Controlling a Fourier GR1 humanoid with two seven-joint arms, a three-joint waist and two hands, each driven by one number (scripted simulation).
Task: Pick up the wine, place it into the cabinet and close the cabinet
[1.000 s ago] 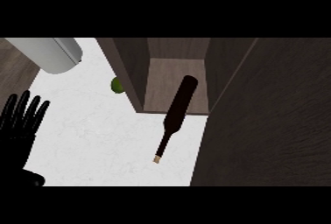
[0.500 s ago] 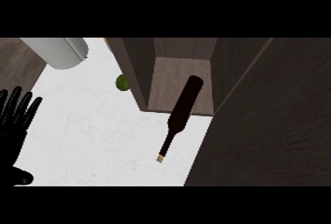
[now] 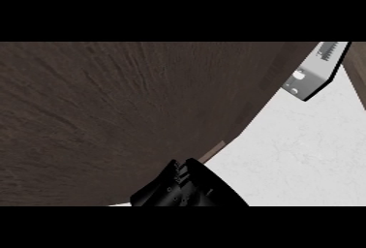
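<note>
Since swinging off the bottle and cabinet seen half a second back, now facing dark wood panel [image 3: 107, 121] above-left of black hand [image 3: 190, 186], counter [image 3: 300, 155] at its right. Wine not showing; failing to tell hand's side, open or closed; leaving placement unconfirmed.

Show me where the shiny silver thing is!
In the head view, the silver metal piece sits at the top right corner, above the white counter and right beside the edge of the big dark wooden panel.
</note>
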